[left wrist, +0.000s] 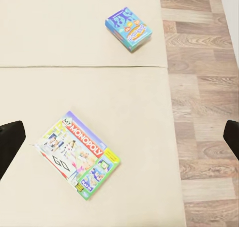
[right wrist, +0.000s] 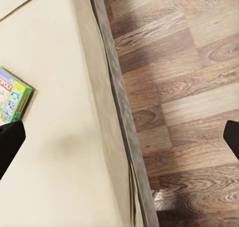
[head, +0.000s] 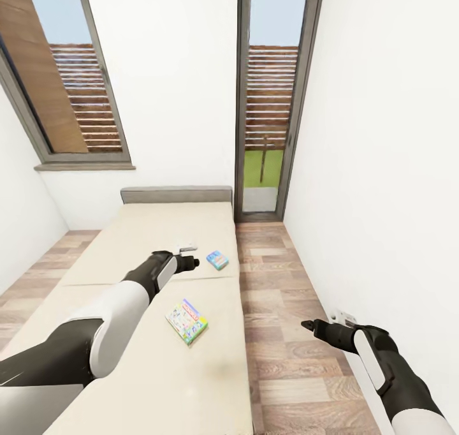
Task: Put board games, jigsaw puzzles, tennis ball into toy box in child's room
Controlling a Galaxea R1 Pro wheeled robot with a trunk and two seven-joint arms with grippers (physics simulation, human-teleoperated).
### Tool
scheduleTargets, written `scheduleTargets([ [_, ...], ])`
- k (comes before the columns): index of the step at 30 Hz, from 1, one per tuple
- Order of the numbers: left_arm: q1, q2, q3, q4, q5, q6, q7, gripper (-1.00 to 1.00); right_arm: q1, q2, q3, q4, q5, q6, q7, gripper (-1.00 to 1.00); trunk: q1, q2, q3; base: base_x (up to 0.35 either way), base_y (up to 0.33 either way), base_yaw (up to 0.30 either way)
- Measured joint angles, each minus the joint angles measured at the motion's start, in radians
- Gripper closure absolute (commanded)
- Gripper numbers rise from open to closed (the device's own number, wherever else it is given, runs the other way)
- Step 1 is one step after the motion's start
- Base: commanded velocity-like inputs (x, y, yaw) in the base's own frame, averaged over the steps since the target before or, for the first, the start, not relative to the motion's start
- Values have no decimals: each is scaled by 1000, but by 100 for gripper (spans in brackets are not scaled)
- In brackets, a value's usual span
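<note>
I have two board games flat on the bed [head: 127, 243]: the green-edged box [left wrist: 77, 155] reads "MY MONOPOLY", while the blue box [left wrist: 128, 28] nearer the headboard has print too small to read. My left gripper [head: 193, 261] hovers over the mattress, jaws wide and empty. My right gripper [head: 310, 326] hangs above the wood floor [head: 280, 307], also spread wide.

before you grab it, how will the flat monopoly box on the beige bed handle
The flat multicoloured Monopoly board game box looks stiff, so it probably won't flop. It lies flat on the soft beige mattress, so it shouldn't roll or tip, but getting fingers under its thin edge may be awkward.
</note>
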Motion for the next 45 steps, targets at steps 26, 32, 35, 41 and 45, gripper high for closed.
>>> scheduleTargets([
  [26, 0, -25, -1, -69, 0, 11, 4, -100, 0, -2, -2, 1, -1, 0, 1, -100, 0, 0, -43, 0, 0, 0],
  [32, 0, -29, 0, -81, 0, 14, 4, -100, 0, -2, -2, 2, -1, -1, 1, -100, 0, 0, -53, 0, 0, 0],
  [35, -1, -30, 0, -93, -1, 15, 4, -100, 0, -2, -2, 2, -1, -1, 0, -100, 0, 0, -58, 0, 0, 0],
  [41, -1, -31, 0, -111, -1, 16, 5, -100, 0, -3, -3, 2, -1, -2, 0, -100, 0, 0, -68, 0, 0, 0],
  [45, -1, -32, 0, -115, -1, 18, 5, -100, 0, -4, -3, 2, -1, -2, 0, -100, 0, 0, -74, 0, 0, 0],
])
